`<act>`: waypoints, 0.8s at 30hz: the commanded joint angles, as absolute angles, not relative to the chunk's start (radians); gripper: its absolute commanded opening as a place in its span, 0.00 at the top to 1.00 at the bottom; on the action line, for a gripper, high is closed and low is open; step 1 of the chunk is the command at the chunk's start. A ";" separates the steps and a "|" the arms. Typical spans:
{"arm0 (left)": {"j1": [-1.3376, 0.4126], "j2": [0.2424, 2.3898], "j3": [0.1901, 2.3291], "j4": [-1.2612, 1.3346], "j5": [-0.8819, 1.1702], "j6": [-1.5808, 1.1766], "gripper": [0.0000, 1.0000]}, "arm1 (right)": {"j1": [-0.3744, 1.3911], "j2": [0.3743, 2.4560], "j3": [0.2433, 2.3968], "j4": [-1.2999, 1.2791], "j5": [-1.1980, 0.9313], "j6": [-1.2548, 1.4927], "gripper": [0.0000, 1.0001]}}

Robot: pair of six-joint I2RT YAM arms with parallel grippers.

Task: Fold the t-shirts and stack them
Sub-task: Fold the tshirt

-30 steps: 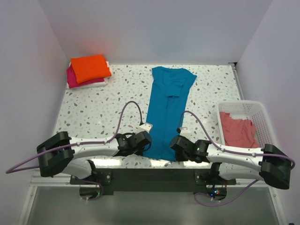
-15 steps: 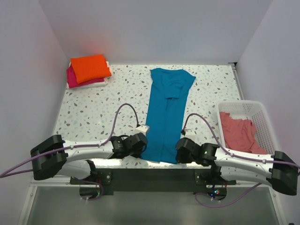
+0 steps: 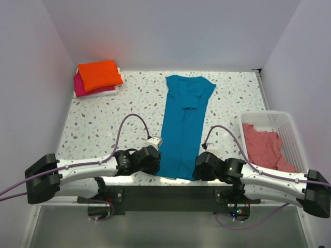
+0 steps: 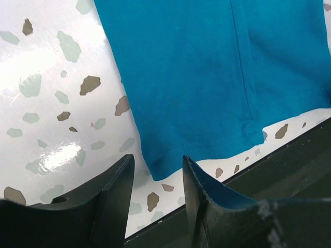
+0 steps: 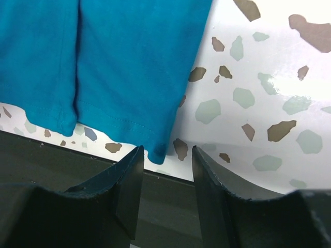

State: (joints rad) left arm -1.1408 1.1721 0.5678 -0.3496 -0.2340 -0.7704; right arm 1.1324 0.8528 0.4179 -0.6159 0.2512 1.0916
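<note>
Top camera looks down; both close wrist cameras share teal t-shirt (image 3: 181, 134)

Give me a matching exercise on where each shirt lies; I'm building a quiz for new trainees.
Shirts:
1 teal shirt
2 orange shirt
3 magenta shirt
4 salmon shirt

Places:
A in the white basket
B far left, underneath another shirt
C laid out long in the middle
D far left, on top

Pairs: 1-C; 2-D; 3-B; 4-A
</note>
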 commanded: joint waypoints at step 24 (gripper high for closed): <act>-1.134 1.218 0.433 -0.158 -0.057 -0.833 0.97 | 1.137 0.870 0.336 -0.460 0.183 1.178 0.97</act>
State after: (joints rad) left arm -1.1301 1.2224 0.4534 -0.1761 -0.0906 -0.8288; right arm 1.1324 0.8822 0.3363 -0.4709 0.1864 1.1824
